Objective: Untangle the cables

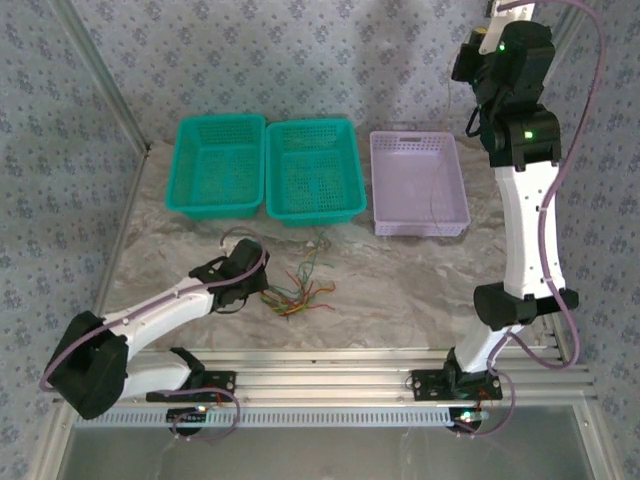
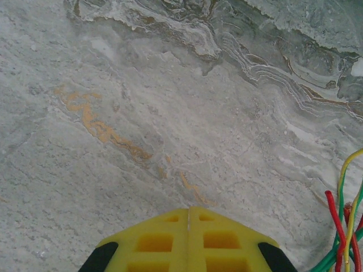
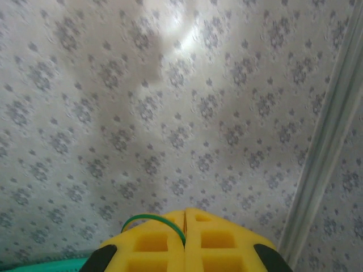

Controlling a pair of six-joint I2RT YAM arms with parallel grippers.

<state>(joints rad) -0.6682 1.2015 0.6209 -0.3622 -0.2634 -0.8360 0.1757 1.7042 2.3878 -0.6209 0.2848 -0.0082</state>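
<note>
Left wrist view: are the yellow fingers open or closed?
Shut. The fingers press together along a thin seam, with nothing between them; the cables lie off to the side.

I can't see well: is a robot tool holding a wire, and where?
The right tool pinches a green cable, with a loop of it poking out at the closed tip. The left tool holds nothing.

Grey-white marble-patterned table [image 2: 113,85] streaked with orange, cables [image 1: 300,293] in green, yellow and red, a teal basket [image 1: 218,170], a second teal basket [image 1: 312,175], a lilac basket [image 1: 415,185], yellow left gripper [image 2: 188,211], yellow right gripper [image 3: 185,212] crossed by a green cable [image 3: 150,216], grey floral-print backdrop [image 3: 142,113]
</note>
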